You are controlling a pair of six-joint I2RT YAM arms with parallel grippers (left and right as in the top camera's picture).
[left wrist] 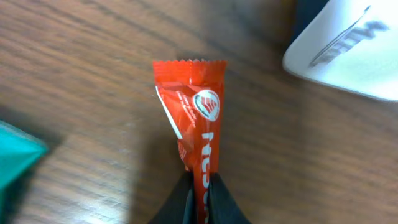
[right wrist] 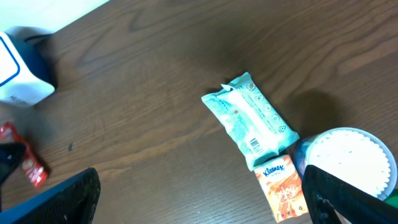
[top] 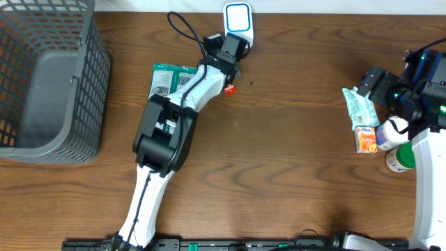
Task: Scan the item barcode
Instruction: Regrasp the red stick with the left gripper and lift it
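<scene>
The left claw (left wrist: 200, 186) is closed, with both dark fingers (left wrist: 177, 205) clamped on the near end of a red sachet (left wrist: 193, 137).

**Orientation of the item**
- In the left wrist view the long axis of the sachet runs straight out from the claw.
- Its serrated sealed end points away from the fingers.
- It cannot be told whether the sachet rests on the worktop (top: 293, 174) or hangs just above it.

**Appearance of the item**
- The wrapper is glossy red and narrow where it is pinched, then widens toward the serrated end.
- White lettering runs along the long axis, and a round white emblem sits near the far end.
- No barcode is legible.

**Position**
- Seen from overhead, the sachet lies toward the far side of the worktop, just near of the white, blue-outlined scanner (top: 237, 19) and apart from it.
- A green packet (top: 167, 75) lies under the left arm.
- A grey basket (top: 42, 77) stands at the far left.

**Right claw**
- The right claw (right wrist: 199, 180) has its fingers spread wide and grips nothing.
- It is above a teal wipes pack (right wrist: 252, 121), an orange Kleenex pack (right wrist: 283, 186) and a white-lidded tub (right wrist: 348, 155) at the right.
</scene>
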